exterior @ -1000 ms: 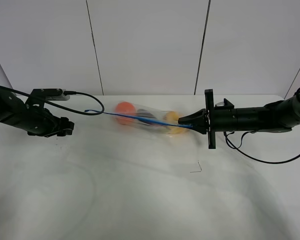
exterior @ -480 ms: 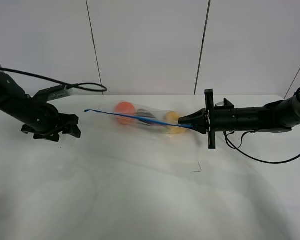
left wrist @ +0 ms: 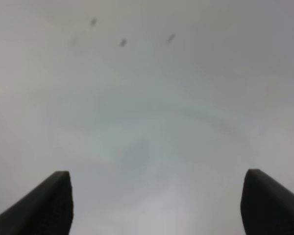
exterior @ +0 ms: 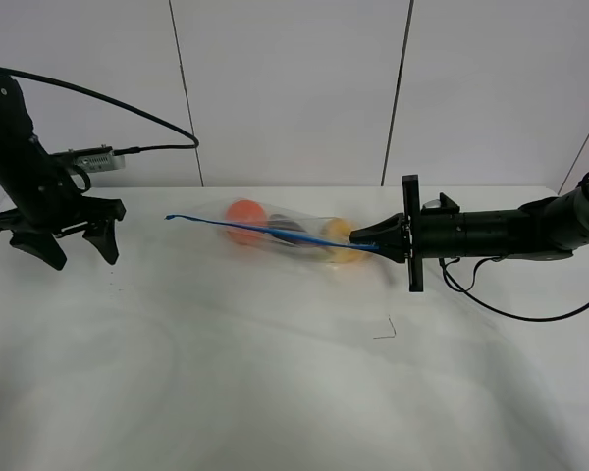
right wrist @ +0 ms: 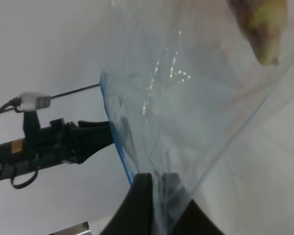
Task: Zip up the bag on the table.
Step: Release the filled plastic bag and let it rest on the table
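Left claw point(exterior: 83, 257): we are watching it hanging over the left end of the worktop point(exterior: 275, 383), pointing down and spread wide apart, gripping nothing, well apart from the bag.
Left wrist view: we are seeing only two dark fingertips point(left wrist: 56, 203) framing bare, blurry white worktop point(left wrist: 147, 107).
Right claw point(exterior: 358, 238): it is lying level, reaching in from the right, and we are seeing it pinched together on the bag's right end.
Bag point(exterior: 309, 240): it is stretching leftward from the right claw across the far middle of the worktop. Its blue zipper strip point(exterior: 226, 226) is running along the top edge to a free left tip.
Contents: an orange thing point(exterior: 243, 213), a dark purple thing point(exterior: 290, 233) and a yellow thing point(exterior: 339, 235) are showing through the clear plastic.
Right wrist view: the crinkly bag point(right wrist: 186, 88) is filling the picture, and the right claw point(right wrist: 159, 205) is clamping its plastic.
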Robot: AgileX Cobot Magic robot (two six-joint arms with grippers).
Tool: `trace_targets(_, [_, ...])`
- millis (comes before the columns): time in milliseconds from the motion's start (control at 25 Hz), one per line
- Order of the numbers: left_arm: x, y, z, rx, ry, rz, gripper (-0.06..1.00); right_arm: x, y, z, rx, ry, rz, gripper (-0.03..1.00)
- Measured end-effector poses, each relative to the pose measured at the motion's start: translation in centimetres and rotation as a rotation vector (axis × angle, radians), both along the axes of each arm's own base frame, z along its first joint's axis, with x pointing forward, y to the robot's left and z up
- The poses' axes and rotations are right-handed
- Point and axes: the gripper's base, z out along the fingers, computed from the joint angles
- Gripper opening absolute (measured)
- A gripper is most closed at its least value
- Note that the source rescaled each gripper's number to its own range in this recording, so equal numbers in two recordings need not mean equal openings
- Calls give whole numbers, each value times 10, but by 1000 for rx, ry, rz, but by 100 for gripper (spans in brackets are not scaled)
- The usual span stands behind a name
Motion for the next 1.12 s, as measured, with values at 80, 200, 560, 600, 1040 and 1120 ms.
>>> trace_targets(80, [-1, 0, 7, 0, 31, -1, 88, 0, 0, 0, 0, 0, 0, 0])
trace_targets(200, [-8, 0, 14, -3, 87, -5, 88, 0, 0, 0, 0, 0, 0, 0])
trace_targets(560, [-35, 0, 53, 4, -14, -44, 88, 0, 0, 0, 0, 0, 0, 0])
trace_targets(600, [-41, 0, 56, 3, -22, -40, 88, 0, 0, 0, 0, 0, 0, 0])
trace_targets(1040, [-156, 1, 48, 9, 12, -69, 88, 0, 0, 0, -2, 0, 2, 0])
trace_targets(1120, [-180, 2, 36, 9, 38, -72, 88, 0, 0, 0, -2, 0, 2, 0])
